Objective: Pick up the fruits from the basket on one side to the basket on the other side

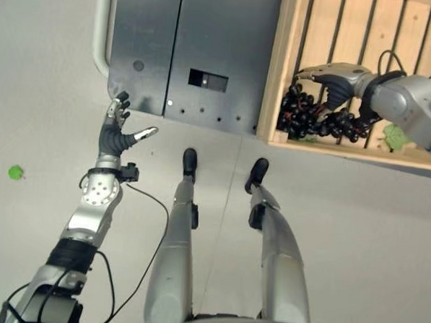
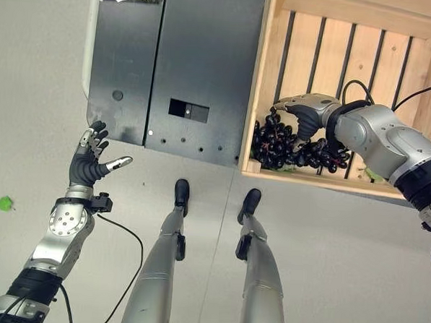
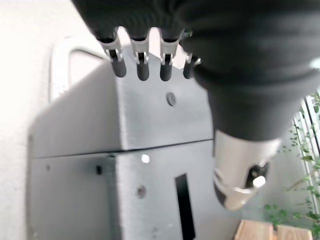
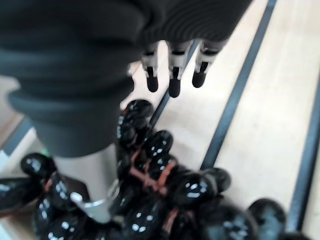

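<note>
A bunch of black grapes point(image 1: 304, 117) lies in the near left corner of a slatted wooden crate point(image 1: 284, 64) at the upper right. My right hand point(image 1: 340, 81) hovers right over the bunch, fingers point(image 4: 172, 75) straight and spread above the slats. Its thumb point(image 4: 95, 180) reaches down among the grapes point(image 4: 165, 190) without closing on them. A small green thing point(image 1: 395, 135) lies in the crate beside my right forearm. At the left, my left hand point(image 1: 115, 136) is held up open and holds nothing, in front of a grey metal cabinet point(image 1: 185, 51).
The grey cabinet point(image 3: 125, 125) has a white handle point(image 3: 57, 65) on its outer side and stands against the crate's left wall. A small green object point(image 1: 16, 171) lies on the pale floor at the far left. Green plants point(image 3: 300, 155) stand beyond the cabinet.
</note>
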